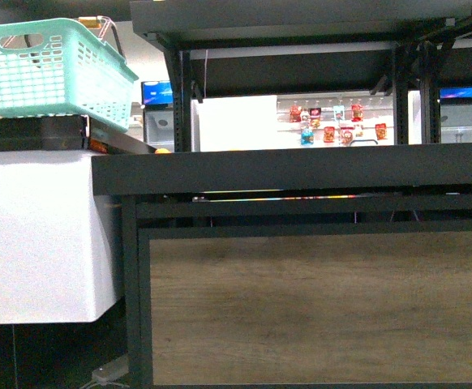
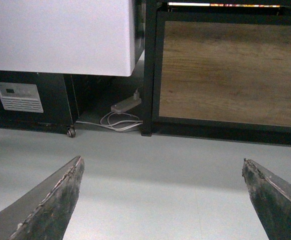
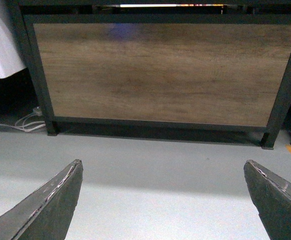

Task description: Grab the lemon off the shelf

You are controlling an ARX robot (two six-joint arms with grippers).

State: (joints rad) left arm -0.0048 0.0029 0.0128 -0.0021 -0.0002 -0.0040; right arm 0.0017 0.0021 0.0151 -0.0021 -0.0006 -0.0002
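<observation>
The shelf point(image 1: 301, 170) fills the front view: a black metal frame with a dark tray edge and a brown wood-grain panel point(image 1: 317, 308) below. The lemon is out of view; the tray tops are hidden from this low angle. My left gripper point(image 2: 161, 165) is open over bare grey floor, facing the shelf's lower left corner point(image 2: 149, 75). Over the floor in front of the wood panel point(image 3: 160, 70), my right gripper point(image 3: 163, 167) is open too. Nothing sits between either pair of fingers. Neither arm shows in the front view.
A teal plastic basket point(image 1: 53, 69) rests on a white cabinet point(image 1: 37, 235) left of the shelf. A small orange spot point(image 1: 162, 150) peeks at the tray's left end. A white power strip and cable point(image 2: 123, 112) lie on the floor by the shelf leg.
</observation>
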